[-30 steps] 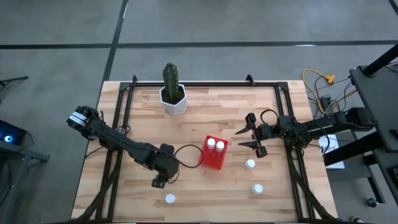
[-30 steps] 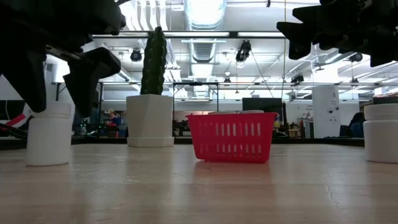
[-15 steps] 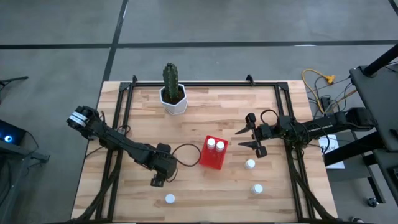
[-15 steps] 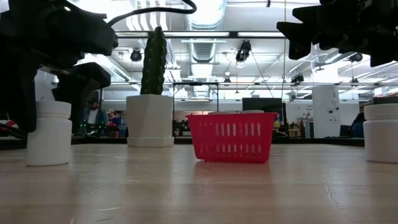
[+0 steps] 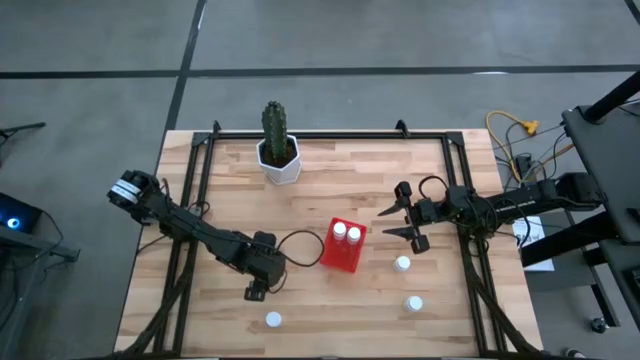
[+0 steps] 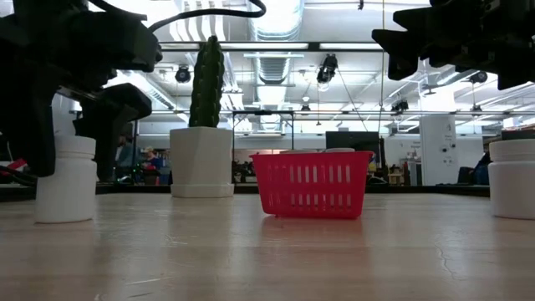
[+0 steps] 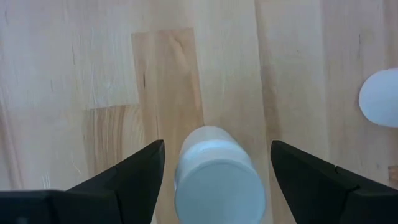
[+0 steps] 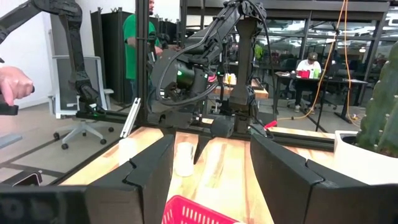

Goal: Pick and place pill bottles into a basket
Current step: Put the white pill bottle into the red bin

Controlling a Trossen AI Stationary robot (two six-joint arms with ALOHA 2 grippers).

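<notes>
My left gripper [image 5: 254, 291] is open near the table's front left. Its fingers stand on either side of a white pill bottle [image 7: 215, 175] that stands upright on the table; they do not touch it. The arm hides this bottle in the high view, but it shows in the low view [image 6: 65, 179]. A second bottle [image 5: 273, 320] stands just nearer the front edge. The red basket [image 5: 338, 258] at mid-table holds two bottles [image 5: 347, 233]. Two more bottles [image 5: 402, 264] [image 5: 414, 303] stand to its right. My right gripper [image 5: 412, 222] hangs open and empty above the table, right of the basket.
A cactus in a white hexagonal pot [image 5: 279, 160] stands at the far side, left of centre. Dark frame rails [image 5: 196, 190] run along the table's edges. In the right wrist view, people and a hand [image 8: 12, 84] show in the room beyond the table.
My left gripper has come down over the upright bottle, and its open fingers now stand lower on both sides of it. The bottle has stayed in place.
</notes>
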